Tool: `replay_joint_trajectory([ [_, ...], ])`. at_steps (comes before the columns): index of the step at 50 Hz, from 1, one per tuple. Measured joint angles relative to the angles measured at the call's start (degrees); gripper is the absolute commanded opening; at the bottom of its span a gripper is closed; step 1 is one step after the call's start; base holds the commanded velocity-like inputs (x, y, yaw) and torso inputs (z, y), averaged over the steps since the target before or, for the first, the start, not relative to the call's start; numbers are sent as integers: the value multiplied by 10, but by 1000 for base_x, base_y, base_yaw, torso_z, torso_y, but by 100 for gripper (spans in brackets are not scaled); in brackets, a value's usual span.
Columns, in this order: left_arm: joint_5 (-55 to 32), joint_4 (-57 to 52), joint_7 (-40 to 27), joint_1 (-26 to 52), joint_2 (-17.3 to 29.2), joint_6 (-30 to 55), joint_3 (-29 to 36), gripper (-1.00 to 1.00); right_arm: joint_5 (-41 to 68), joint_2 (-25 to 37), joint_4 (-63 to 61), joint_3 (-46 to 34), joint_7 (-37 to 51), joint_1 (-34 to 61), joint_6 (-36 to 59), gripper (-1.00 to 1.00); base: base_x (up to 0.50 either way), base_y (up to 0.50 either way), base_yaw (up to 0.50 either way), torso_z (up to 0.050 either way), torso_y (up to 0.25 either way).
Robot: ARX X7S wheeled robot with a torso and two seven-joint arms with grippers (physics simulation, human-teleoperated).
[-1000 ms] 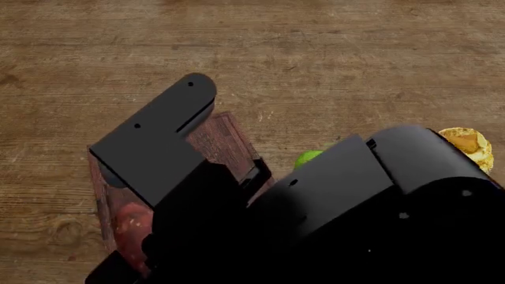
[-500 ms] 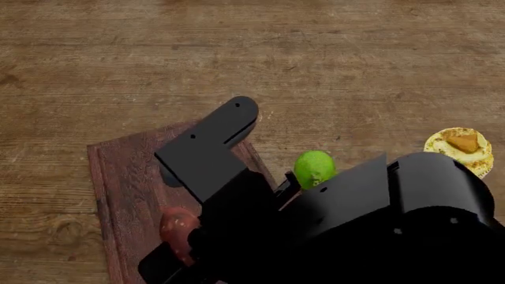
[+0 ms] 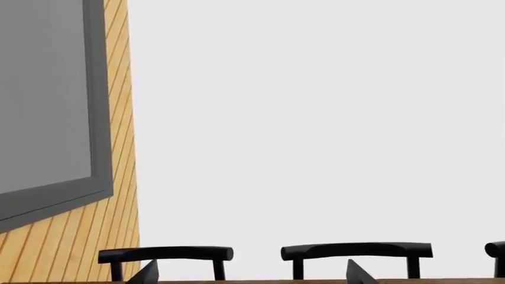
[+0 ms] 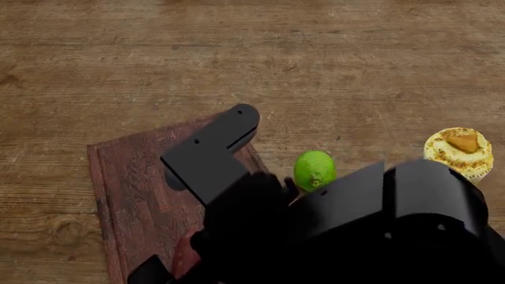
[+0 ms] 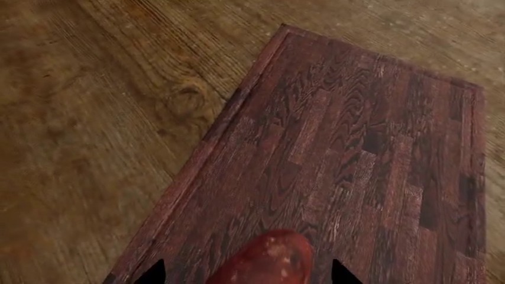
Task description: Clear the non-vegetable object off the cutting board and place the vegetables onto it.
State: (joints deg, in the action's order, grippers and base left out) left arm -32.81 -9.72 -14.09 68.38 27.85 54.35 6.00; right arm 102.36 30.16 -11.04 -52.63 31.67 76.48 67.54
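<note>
The dark reddish cutting board [image 4: 130, 177] lies on the table at the left of the head view. On its near end rests a reddish-brown tuber [image 4: 183, 258], mostly hidden under my black arm. In the right wrist view the tuber [image 5: 264, 259] sits on the board [image 5: 355, 136] between the fingertips of my right gripper [image 5: 245, 273], which is open with a gap on each side. The cupcake [image 4: 459, 151] stands on the bare table at the far right, off the board. My left gripper [image 3: 248, 273] is open and holds nothing.
A smooth green ball [image 4: 314, 170] lies on the table just right of the board. Wooden tabletop [image 4: 252, 53] stretches beyond. Black chairs [image 3: 355, 251], a pale wall and a slatted panel [image 3: 118, 148] show in the left wrist view.
Over the second my black arm swung right, uncovering most of the board and the green ball. Since half a second ago it covers more of the tuber.
</note>
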Motion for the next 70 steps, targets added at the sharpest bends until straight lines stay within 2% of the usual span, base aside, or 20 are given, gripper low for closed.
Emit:
replay_joint_trajectory([
  [18,-5,-5,-3,2,1,4,-3,100,67,13,-26,14,64,77,10,100,0,0,0,0,0],
  [35,-9,-5,-4,5,0,5,-3,100,47,45,-13,19,69,140,39,100,0,0,0,0,0],
  [70,-18,-11,-11,15,-4,10,-3,100,-63,122,31,14,32,112,22,100,0,0,0,0,0],
])
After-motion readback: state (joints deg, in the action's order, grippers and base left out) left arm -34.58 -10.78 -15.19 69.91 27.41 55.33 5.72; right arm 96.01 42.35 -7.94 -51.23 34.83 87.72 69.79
